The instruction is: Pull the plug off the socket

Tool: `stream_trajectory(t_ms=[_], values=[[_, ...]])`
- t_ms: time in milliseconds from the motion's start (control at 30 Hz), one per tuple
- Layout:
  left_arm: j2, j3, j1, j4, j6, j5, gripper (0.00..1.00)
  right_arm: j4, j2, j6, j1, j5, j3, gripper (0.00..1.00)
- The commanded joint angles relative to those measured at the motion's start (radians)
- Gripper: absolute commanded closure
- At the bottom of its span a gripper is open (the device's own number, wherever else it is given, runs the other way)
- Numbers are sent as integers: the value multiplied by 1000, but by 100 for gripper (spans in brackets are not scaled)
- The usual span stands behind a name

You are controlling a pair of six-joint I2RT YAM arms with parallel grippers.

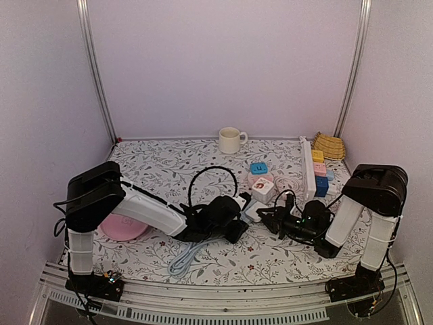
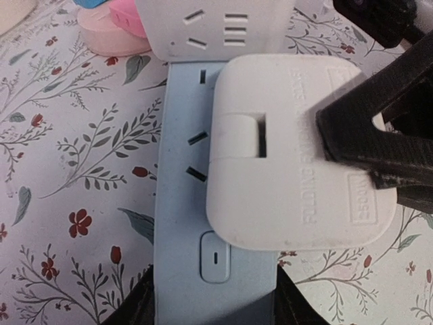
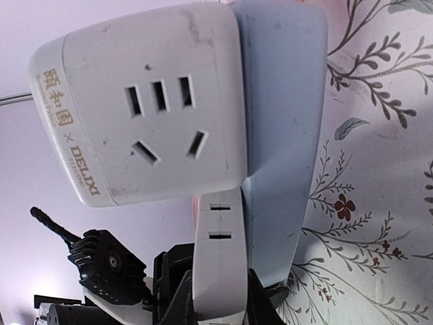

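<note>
right gripper [image 3: 216, 298] pressed together on the plug [image 2: 270, 196], a flat white block, with a dark finger on each side of its edge. in the left wrist view one of those black fingers [image 2: 379, 135] lies across the plug's right side. the plug sits flat against the socket strip [image 2: 183, 223], a pale blue bar, with no gap visible between them, so it looks not yet pulled out.

left gripper [image 2: 211, 308] pinches the near end of the same socket strip, beside its switch, and seems to be pinning it down. a white cube adaptor [image 3: 149, 101] is plugged in further along the strip, just beside the plug.

from above, both grippers meet near the middle of the desk [image 1: 270, 254], a little towards its near edge, the left arm coming in from the left and the right arm from the right.

the step in hand looks like the grasp before the pull: one gripper bracing, the other holding the plug. the next move calls for the right gripper to draw the plug straight off the strip's face without twisting, while the left keeps the strip from lifting. the cube adaptor stands close, so there is little room on that side.
</note>
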Motion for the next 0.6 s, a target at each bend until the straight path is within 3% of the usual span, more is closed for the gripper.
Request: stream_trajectory(t_ms=[0,400,567], values=[[28,-9,-19,-19,-7,35,100,258,-77,-39,17,-116,71,97],[20,15,2,-39,-11,132,100,-199,-246,-261,43,-103,124,97],[22,16,6,-37,-13,148,100,-215,-254,-280,45,-94,115,97]])
